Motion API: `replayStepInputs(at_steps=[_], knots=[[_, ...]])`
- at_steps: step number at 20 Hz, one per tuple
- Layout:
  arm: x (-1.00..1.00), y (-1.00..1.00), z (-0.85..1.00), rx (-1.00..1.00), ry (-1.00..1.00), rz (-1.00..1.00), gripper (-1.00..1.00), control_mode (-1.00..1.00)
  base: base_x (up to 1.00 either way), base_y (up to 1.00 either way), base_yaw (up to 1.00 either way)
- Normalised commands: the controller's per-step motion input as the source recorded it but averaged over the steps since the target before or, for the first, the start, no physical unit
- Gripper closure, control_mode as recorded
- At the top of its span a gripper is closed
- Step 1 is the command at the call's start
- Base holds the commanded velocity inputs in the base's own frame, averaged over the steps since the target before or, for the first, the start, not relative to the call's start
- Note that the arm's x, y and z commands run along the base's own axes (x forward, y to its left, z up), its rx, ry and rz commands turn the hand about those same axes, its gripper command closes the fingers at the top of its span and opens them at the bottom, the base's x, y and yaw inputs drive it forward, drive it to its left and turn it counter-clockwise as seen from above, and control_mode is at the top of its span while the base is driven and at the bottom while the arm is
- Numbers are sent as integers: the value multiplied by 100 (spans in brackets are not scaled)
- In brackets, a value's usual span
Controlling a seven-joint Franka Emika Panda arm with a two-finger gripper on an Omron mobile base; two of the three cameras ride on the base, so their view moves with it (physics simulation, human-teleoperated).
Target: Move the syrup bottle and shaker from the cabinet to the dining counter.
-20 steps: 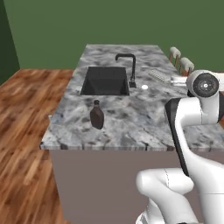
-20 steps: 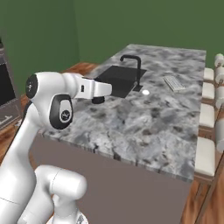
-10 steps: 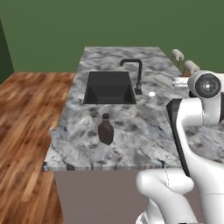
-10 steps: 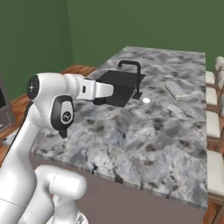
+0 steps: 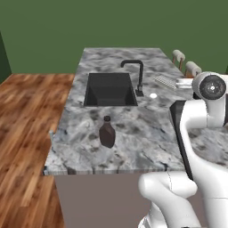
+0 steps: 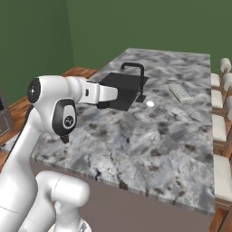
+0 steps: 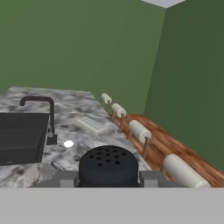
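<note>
End effector (image 7: 108,178) clamped on shaker (image 7: 108,165); faucet (image 7: 45,114), sink (image 7: 19,135), stools (image 7: 139,130) beyond.

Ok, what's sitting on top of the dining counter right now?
On the dining counter: the syrup bottle upright near the front edge, the black sink and faucet. The shaker is in the gripper.

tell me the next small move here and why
Probably lower the shaker onto bare dining counter near the syrup bottle. The fingers grip the shaker above the stone, and the bottle already stands there in front of the sink.
</note>
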Motion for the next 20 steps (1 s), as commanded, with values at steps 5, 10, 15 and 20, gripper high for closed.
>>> replayStepInputs(at_steps=[5, 10, 15, 20], knots=[[0, 0, 0, 0, 0, 0, 100, 100, 12, 0, 0], [7, 0, -6, 0, 5, 0, 100, -100, 0, 0, 0], [67, 0, -39, 0, 27, 23, 100, -100, 0, 0, 0], [91, -13, -46, 0, 26, 39, 100, -100, 0, 0, 0]])
